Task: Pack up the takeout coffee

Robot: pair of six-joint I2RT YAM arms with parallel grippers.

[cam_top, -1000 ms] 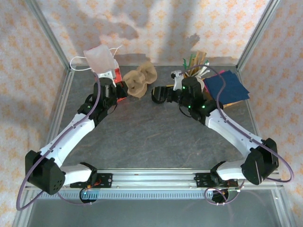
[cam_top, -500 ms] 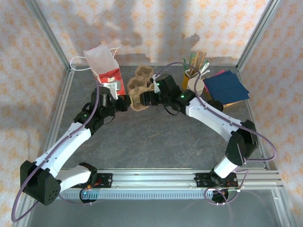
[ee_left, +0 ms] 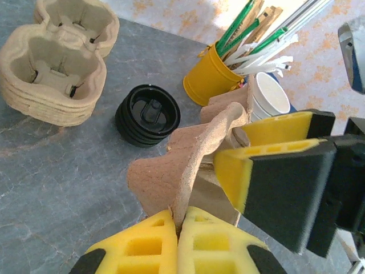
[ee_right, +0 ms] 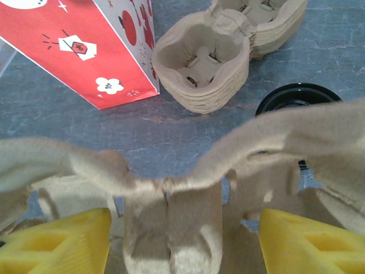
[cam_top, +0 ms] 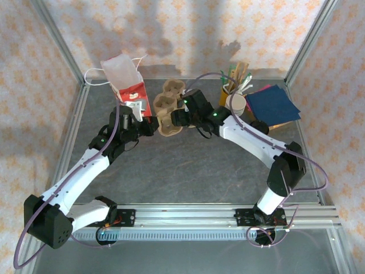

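Left end effector [ee_left: 178, 227] clamps carrier [ee_left: 197, 142] edge, seemingly lifted clear.

One red bag [ee_right: 74, 45], one yellow bucket [ee_left: 214, 77], one lid stack [ee_left: 147, 116].

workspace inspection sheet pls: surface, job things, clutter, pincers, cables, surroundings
surface: grey stone-look table, no spills seen
job's things: loose pulp carrier, between the two pincers
clutter: carrier stack, red-and-white bag, black lids, yellow pot of stirrers, white cups, blue napkins
pincers: left pincer shut on the carrier's edge; right pincer open, straddling the carrier
cables: purple cable along each arm
surroundings: patterned cloth walls, metal frame
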